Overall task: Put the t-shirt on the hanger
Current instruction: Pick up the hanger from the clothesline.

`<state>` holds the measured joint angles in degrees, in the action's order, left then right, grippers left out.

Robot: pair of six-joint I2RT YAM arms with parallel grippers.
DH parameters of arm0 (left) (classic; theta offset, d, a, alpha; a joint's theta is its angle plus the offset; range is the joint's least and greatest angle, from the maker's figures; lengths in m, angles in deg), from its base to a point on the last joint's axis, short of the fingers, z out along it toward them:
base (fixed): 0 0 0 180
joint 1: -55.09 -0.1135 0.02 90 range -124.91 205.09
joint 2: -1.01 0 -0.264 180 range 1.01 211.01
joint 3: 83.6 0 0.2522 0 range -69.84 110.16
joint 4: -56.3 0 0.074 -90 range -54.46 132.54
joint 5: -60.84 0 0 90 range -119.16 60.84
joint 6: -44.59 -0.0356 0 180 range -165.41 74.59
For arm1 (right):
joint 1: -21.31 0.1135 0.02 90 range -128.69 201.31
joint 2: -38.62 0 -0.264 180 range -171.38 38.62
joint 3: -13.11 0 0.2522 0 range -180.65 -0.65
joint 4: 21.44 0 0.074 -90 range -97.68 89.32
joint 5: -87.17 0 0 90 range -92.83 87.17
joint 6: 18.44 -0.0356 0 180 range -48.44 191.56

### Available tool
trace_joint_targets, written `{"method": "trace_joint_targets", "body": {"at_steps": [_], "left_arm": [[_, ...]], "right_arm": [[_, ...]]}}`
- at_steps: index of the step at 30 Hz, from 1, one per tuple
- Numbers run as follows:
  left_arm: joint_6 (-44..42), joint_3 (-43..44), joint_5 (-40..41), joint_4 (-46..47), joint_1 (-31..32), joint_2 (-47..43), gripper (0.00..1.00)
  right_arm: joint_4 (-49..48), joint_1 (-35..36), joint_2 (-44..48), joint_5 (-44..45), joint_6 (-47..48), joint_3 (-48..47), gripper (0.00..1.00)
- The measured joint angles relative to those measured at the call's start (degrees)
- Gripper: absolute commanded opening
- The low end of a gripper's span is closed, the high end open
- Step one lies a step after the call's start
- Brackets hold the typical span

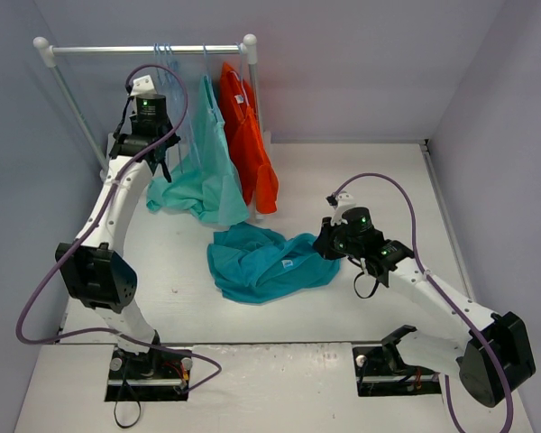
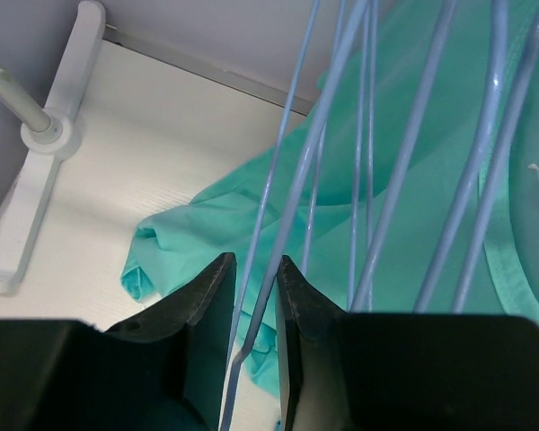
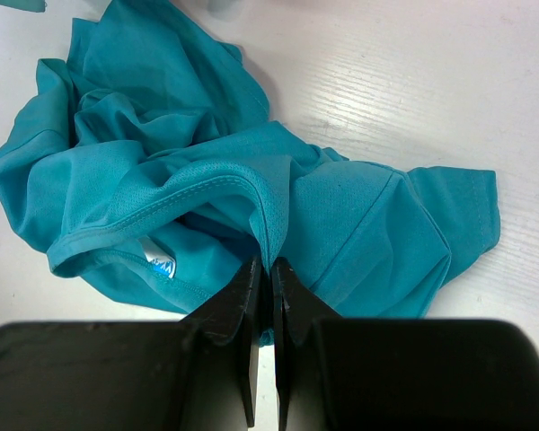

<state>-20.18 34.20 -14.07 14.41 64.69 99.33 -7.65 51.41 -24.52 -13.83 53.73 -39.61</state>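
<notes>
Item: the t-shirt [image 1: 261,262], crumpled on the table [image 1: 388,180] in front of the rail [image 1: 149,50], bare tabletop on its side away from the rail. We log the right gripper [image 3: 262,265] pinched tight on a fold by the collar; only its wrist view shows this. We note the left gripper [image 2: 256,269] up by the rail, fingers slightly apart, the hanger [image 2: 292,197] wire through the gap. Mint garment [image 1: 203,171] and orange garment [image 1: 248,135] hang from the rail, crowding it

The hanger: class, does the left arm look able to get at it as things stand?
Probably yes: the left tool sits open astride one wire of the hanger, with nothing between them; the mint garment lies behind.
</notes>
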Motion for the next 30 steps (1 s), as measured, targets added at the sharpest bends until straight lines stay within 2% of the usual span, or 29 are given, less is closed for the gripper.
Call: {"method": "trace_joint_targets", "body": {"at_steps": [5, 17, 27, 30], "left_arm": [[-1.3, -1.0, 0.0, 0.1, 0.0, -1.6, 0.12], [-4.0, -3.6, -0.3, 0.1, 0.0, -1.9, 0.10], [-5.9, -3.8, 0.0, 0.1, 0.0, -2.2, 0.00], [-6.9, -3.8, 0.0, 0.1, 0.0, -2.3, 0.00]], "right_arm": [[0.0, 0.0, 0.0, -0.2, -0.1, 0.0, 0.00], [0.0, 0.0, 0.0, -0.5, -0.1, 0.0, 0.00], [0.0, 0.0, 0.0, -0.6, -0.2, 0.0, 0.00], [0.0, 0.0, 0.0, -0.9, -0.2, 0.0, 0.00]]}}
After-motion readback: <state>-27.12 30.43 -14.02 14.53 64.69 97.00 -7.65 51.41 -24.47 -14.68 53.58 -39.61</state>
